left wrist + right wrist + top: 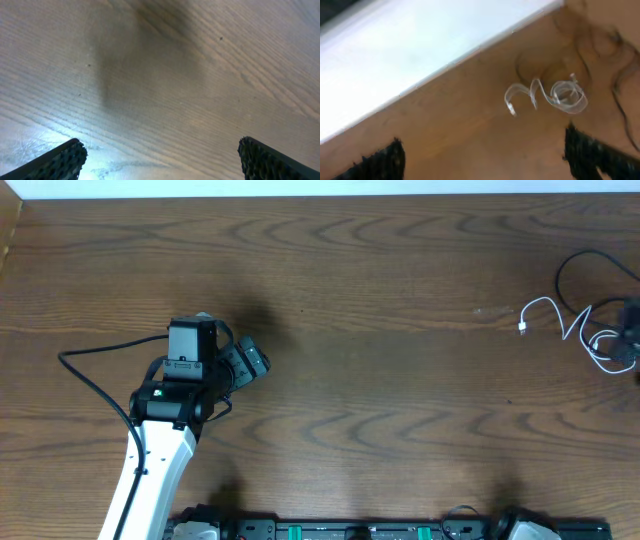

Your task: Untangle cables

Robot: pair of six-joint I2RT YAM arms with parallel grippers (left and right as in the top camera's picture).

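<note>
The left fingers stand wide apart with nothing between them. Their dark ribbed tips frame only bare wood grain of the counter. The right fingers are spread just as wide and also hold nothing. Past them, a little further across the brown surface, lies the white cable. It is a thin cord with a few small loops bunched at one side and a free plug end curling off to the other. The black cable shows there only as faint blurred curves around and beyond the white loops, so I cannot tell exactly where the two cross. Behind both runs a pale band along the counter's far edge.

From overhead, the left arm is at the left side of the counter. The cables sit at the far right edge, well apart from it. The black one arcs in a wide loop above the white zigzag, and both run into a dark cluster cut off by the frame.

Both cords look light, limp and slippery on smooth wood. They will likely slide or drag along together rather than resist. A sensible hold seems to be a pinch close to the counter on the white cord just behind its free plug, where it lies clear of the black one. The bunched loops should be steadied, and pulling should be gentle so any knot does not tighten.
</note>
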